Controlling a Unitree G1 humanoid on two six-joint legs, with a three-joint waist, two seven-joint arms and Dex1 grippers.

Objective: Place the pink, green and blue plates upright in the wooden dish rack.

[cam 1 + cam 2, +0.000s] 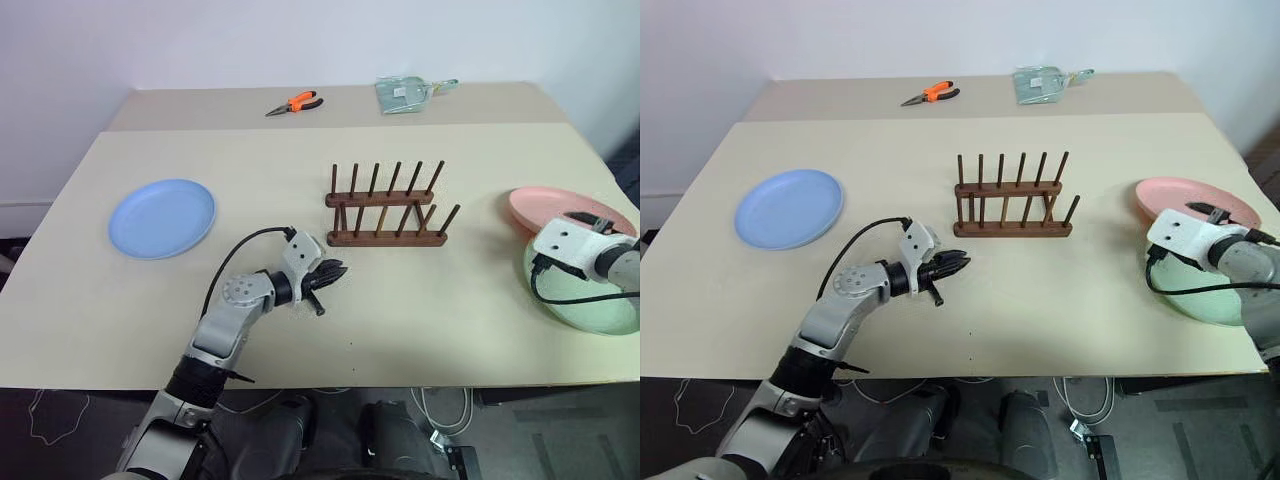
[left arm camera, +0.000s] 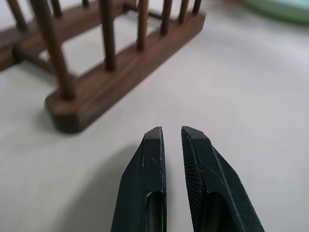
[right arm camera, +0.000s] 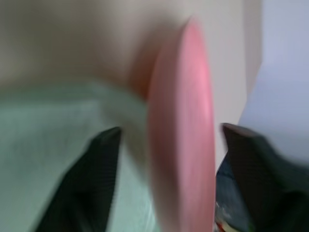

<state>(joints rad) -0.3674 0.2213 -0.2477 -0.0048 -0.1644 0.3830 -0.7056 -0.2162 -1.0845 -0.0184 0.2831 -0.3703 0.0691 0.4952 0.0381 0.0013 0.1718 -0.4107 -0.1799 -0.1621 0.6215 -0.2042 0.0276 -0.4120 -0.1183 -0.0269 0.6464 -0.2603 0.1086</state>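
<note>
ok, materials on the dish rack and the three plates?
Small dark brown wooden dish rack: looks like stained wood, satin finish; grain and rounded rail ends show in the left wrist view. Round blue plate, pink plate and pale green plate: probably matte plastic or melamine, given flat uniform colour, thin rims and no glaze shine. Ceramic can't be ruled out.

The wooden dish rack (image 1: 386, 212) is showing dark, smooth-finished wood, standing on the matt beige table (image 1: 300, 300).
</note>
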